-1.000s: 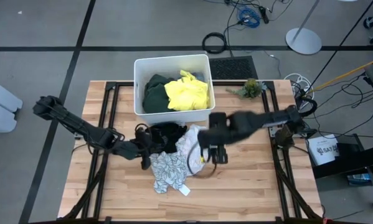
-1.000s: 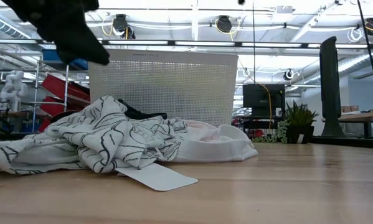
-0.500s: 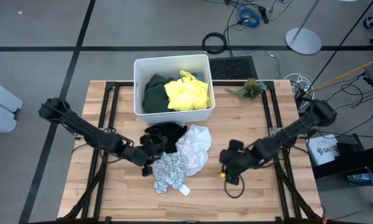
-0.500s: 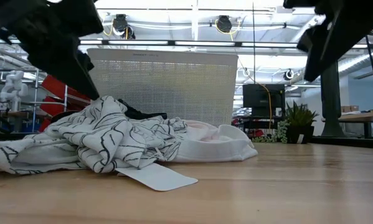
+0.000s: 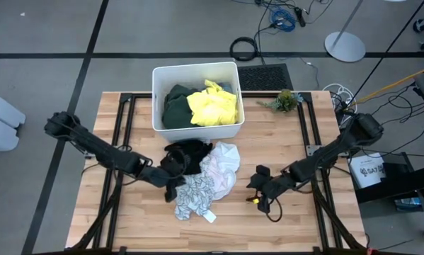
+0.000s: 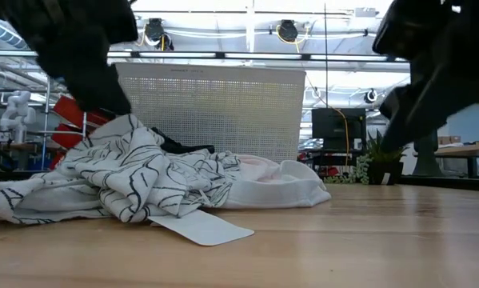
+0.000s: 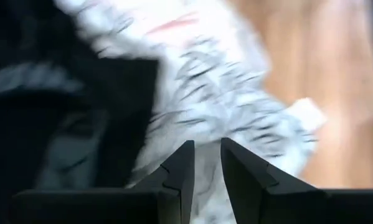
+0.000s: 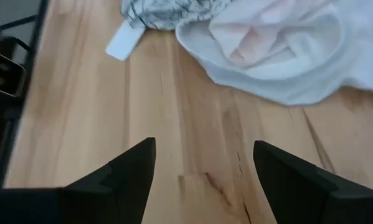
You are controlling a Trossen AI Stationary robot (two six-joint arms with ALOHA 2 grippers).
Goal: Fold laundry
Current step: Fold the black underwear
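Note:
A laundry pile lies mid-table. It holds a black garment (image 5: 189, 151), a white one (image 5: 224, 167) and a white garment with grey pattern (image 5: 190, 195) that has a white tag (image 5: 209, 216). Dark green (image 5: 175, 106) and yellow (image 5: 213, 105) garments lie in the white bin (image 5: 195, 71). My left gripper (image 5: 173, 188) hovers at the patterned garment's (image 7: 236, 106) left edge, slanting down, its fingers a narrow gap apart. My right gripper (image 5: 257, 197) stands part open low over bare wood, right of the white garment (image 8: 286, 50). My left gripper points slanting down at the patterned garment's raised fold (image 6: 127, 124). Whether its fingertips touch the cloth I cannot tell. Nothing shows between them.
The bin stands at the table's far middle, and a small plant (image 5: 286, 100) sits at the far right. Black frame rails (image 5: 123, 120) run along both sides of the table. Bare wood (image 5: 289, 227) lies to the right of the pile and near it.
My right gripper has swung away from above the white garment, down and toward the table's right and near edge. It has turned as it went and stays part open. My left gripper has sunk a little toward the patterned garment. The garments have not moved.

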